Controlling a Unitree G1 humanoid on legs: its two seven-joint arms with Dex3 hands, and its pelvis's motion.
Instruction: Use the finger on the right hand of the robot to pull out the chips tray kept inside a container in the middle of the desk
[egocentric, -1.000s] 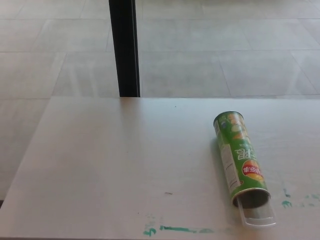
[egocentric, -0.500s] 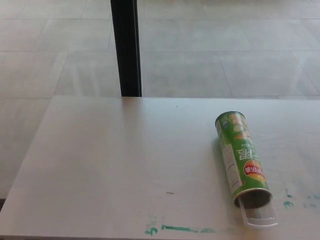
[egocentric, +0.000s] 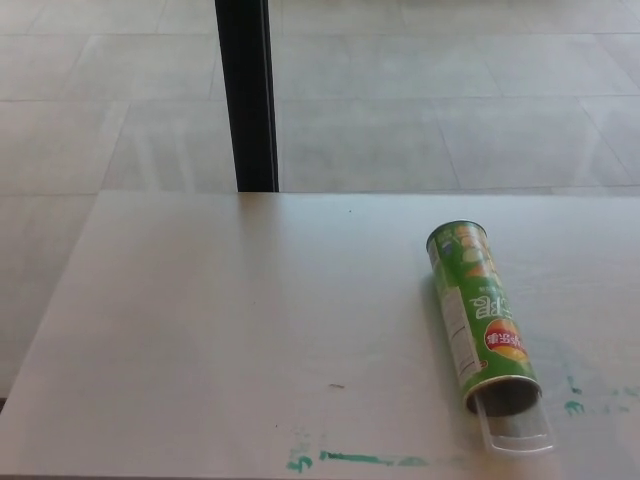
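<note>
A green chips can (egocentric: 483, 318) lay on its side at the white desk's (egocentric: 220, 330) right, its clear tray (egocentric: 520, 432) poking slightly from the near open end; neither robot hand showed, so their fingers could not be judged.

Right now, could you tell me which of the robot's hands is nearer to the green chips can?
Neither can be judged: no hand shows in the head view. The green chips can lies on the desk's right side, its clear tray protruding toward the near edge.

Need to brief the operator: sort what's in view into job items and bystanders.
Job:
- green chips can, lying on its side
- clear tray, poking from the can's near open end

Bystanders:
- desk
- green paint smears
- black post

No hand shows.
</note>
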